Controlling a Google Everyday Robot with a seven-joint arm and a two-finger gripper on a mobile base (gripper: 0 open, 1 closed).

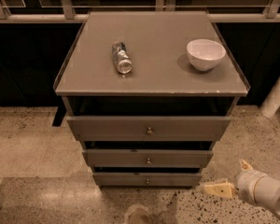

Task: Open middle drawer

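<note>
Where speckled floor point(254, 136) lies open right of the flat grey middle drawer point(177, 158), the white gripper point(231, 176) hovers, fingers point(218, 189) apart.

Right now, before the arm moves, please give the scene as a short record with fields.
target: grey flat middle drawer with small round metal knob, untouched
end effector: open, empty, low and right of the drawer, not touching it
grey cabinet top: silver metal can lying on its side; white round bowl upright
</note>
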